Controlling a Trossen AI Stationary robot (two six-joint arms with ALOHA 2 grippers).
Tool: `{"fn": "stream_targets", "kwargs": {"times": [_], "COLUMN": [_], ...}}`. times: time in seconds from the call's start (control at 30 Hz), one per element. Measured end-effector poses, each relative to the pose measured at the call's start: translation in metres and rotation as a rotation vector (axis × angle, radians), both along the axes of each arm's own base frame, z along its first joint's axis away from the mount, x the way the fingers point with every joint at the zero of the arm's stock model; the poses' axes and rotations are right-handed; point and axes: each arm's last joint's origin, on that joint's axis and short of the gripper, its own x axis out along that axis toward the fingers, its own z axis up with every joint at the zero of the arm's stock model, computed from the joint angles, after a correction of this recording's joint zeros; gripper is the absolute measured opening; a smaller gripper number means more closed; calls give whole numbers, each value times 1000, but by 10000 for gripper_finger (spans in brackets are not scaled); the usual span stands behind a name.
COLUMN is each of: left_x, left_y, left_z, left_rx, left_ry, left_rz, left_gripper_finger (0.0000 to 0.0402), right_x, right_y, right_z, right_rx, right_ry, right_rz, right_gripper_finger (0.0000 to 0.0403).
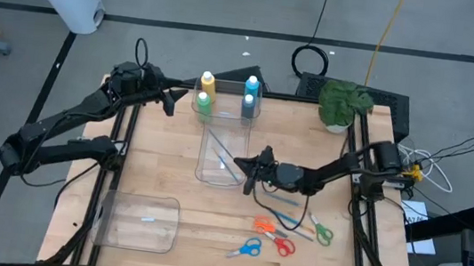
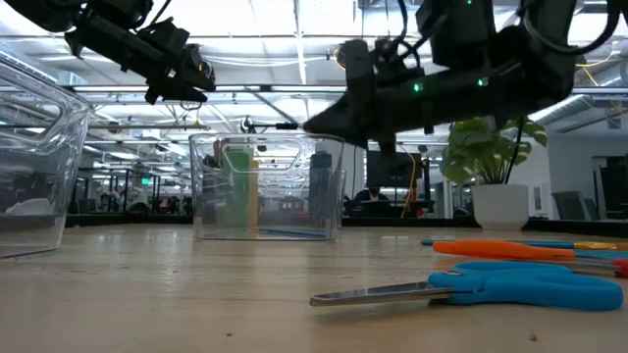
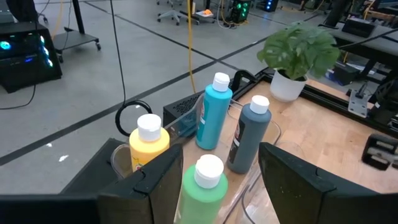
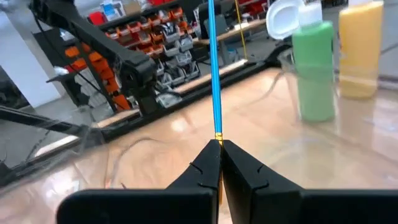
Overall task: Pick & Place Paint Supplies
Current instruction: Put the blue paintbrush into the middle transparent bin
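Scissors (image 1: 275, 230) are lying nearest the near edge in the high view, four pairs, with a clear open bin (image 1: 138, 221) to their left. Farther in, the right gripper (image 1: 251, 172) is hovering at the right wall of the clear tall bin (image 1: 221, 154), pinching a blue-handled brush (image 1: 227, 159) that is slanting across the bin. If that thin handle is catching the rim, I'd expect it to twist out of the pinch. The left gripper (image 1: 174, 102) is waiting at the far left, just beside the green bottle (image 1: 203, 102), with open desk (image 1: 207, 237) behind it.

Low view: a blue scissors (image 2: 491, 286) is filling the foreground; the right gripper is hanging above the tall bin, clear of the desk.

Left wrist view: its fingers (image 3: 155, 180) are standing wide apart and empty, the green bottle between them, with the yellow bottle (image 3: 148, 143), light blue bottle (image 3: 213, 112) and grey-blue bottle (image 3: 249, 134) crowding close. Any advance risks toppling a neighbour.

Right wrist view: the fingers (image 4: 202, 168) are closed tight on the brush, holding only its end, so a slip looks likely.
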Motion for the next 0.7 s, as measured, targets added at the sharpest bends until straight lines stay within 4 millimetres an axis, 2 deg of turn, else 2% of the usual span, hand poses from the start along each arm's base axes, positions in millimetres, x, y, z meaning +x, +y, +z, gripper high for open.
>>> {"fn": "stream_targets", "kwargs": {"times": [0.3, 0.7], "left_x": [1, 1], "left_y": [-1, -1], "left_z": [0, 0], "left_rx": [1, 1], "left_ry": [0, 0], "left_rz": [-5, -6], "left_gripper_finger": [214, 214], "right_x": [2, 2], "right_y": [0, 0], "right_z": [-10, -10], "right_rx": [16, 32], "right_ry": [45, 36], "right_rz": [-12, -27], "right_gripper_finger": [0, 2]}}
